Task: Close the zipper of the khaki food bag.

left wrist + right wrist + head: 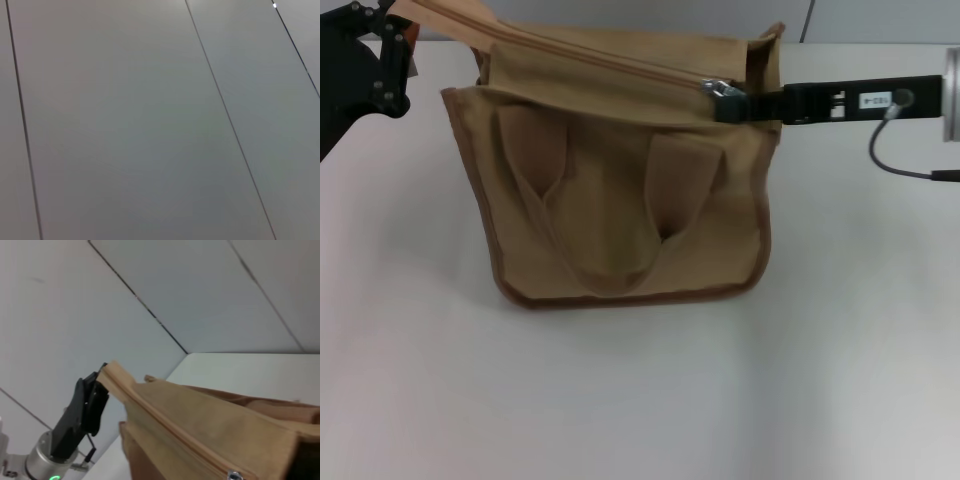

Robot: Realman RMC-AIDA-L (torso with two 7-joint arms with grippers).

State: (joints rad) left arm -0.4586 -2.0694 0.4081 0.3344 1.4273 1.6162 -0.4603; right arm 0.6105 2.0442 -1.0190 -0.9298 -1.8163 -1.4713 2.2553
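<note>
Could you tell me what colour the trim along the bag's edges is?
Darker brown edge trim on the tan bag; head view.

You've got the khaki food bag [620, 200] upright on the white table [640, 400], right gripper [732, 101] pinching the zipper [610, 58] pull near its right end, left gripper [395, 35] holding the far-left corner.

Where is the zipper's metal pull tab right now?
In the head view, the pull tab sits at the right end of the khaki food bag's top, at the tip of the right gripper.
</note>
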